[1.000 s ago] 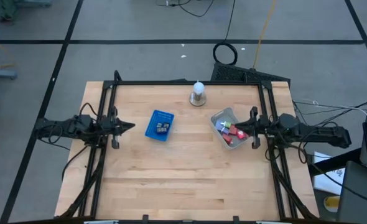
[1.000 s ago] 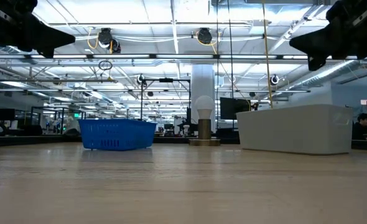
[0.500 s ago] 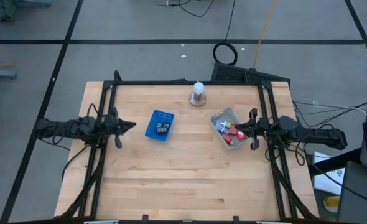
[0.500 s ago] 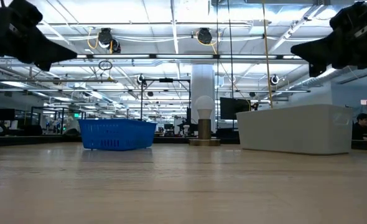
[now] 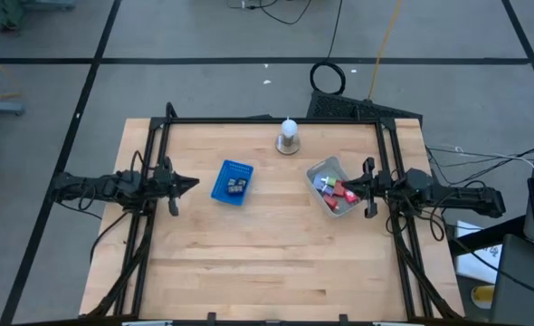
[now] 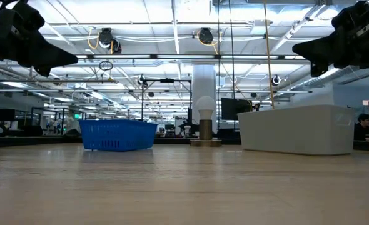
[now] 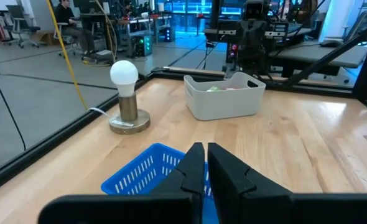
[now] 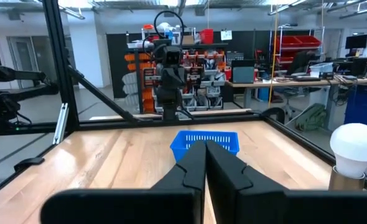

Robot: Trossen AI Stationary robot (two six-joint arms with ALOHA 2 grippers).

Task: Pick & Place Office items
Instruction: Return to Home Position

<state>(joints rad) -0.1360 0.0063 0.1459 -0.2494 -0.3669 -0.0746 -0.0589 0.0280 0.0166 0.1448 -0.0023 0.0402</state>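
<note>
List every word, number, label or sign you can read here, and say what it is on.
No text can be read in any view.
Small white sign among the far shelves, right wrist view: too small to read.
Blue basket, grey tray, office items, left gripper, right gripper: no legible marking shows.

The left gripper (image 7: 205, 148) has its two dark fingers pressed together, and the blue basket (image 7: 137, 179) lies just ahead of them. Farther on the wooden table (image 7: 308, 143) stand a grey tray (image 7: 224, 99) and, apart from it, a white bulb (image 7: 124, 73) on a round base.
</note>
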